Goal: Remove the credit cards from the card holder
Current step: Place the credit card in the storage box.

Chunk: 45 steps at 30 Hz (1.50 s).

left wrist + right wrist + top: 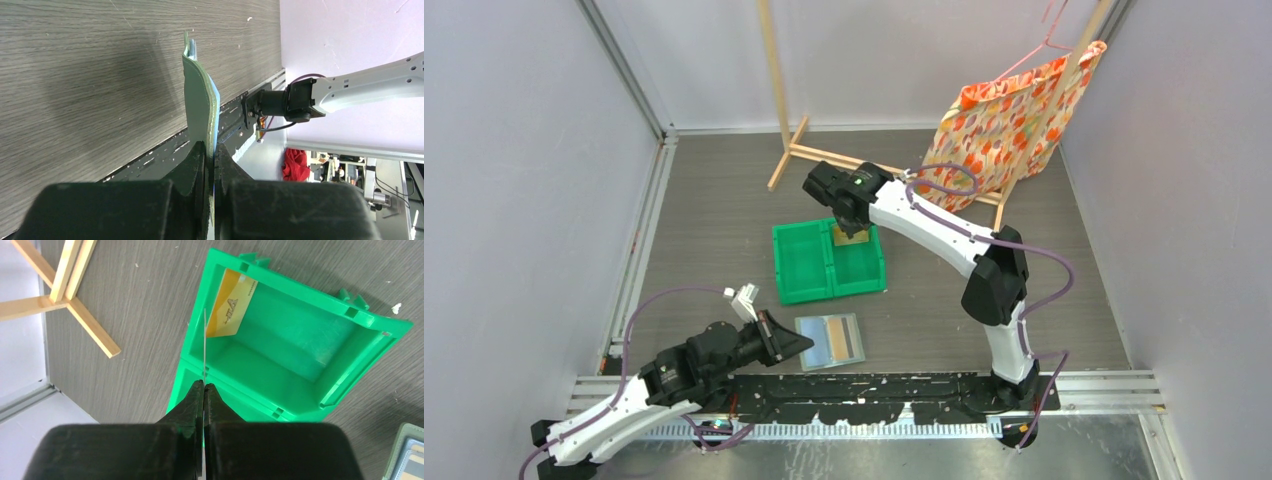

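Observation:
The card holder (852, 345) is held open above the table near the front edge, with tan cards (832, 338) showing in its slots. My left gripper (802, 345) is shut on its left edge; in the left wrist view the holder (200, 105) runs edge-on out of the gripper (211, 152). My right gripper (849, 228) hangs over the right compartment of the green bin (776, 262), shut on a thin card (205, 345) seen edge-on between the fingertips (195, 395). Another tan card (231, 310) leans in the bin's (300, 295) far corner.
A wooden rack (786, 140) stands behind the bin. A floral bag (1009, 120) hangs on a pink hanger at the back right. A black rail (884, 385) runs along the near edge. A corner of the holder shows in the right wrist view (407, 460).

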Motion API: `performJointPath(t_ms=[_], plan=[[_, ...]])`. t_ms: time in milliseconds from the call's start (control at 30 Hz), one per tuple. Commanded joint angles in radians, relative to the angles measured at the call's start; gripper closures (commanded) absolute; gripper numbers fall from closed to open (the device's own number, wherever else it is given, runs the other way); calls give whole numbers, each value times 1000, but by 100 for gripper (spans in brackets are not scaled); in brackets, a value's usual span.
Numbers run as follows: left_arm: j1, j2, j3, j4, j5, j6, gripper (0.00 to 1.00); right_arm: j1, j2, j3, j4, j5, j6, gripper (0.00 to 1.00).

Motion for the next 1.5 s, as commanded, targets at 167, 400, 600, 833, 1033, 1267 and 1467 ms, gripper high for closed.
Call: performJointPath(t_ms=[167,400,600,833,1033,1267,1467], plan=[[3,-11,37,15,-9,-6,99,-26,8,-72,1,-9,101,99],[3,-10,35,20,-11,-7,99,-43,50,-100,32,-66,107,99],[3,-11,38,15,-9,-9,99,-52,87,-80,28,-72,110,99],[4,-11,40,14,-11,-9,99,-61,134,-52,9,-86,111,99],[3,-11,40,11,-14,-9,99,-64,149,-50,3,-88,114,99],[3,-11,40,11,-15,-8,99,-66,166,-39,13,-97,101,86],[3,-11,42,11,-15,-1,99,-70,191,-28,22,-110,91,82]])
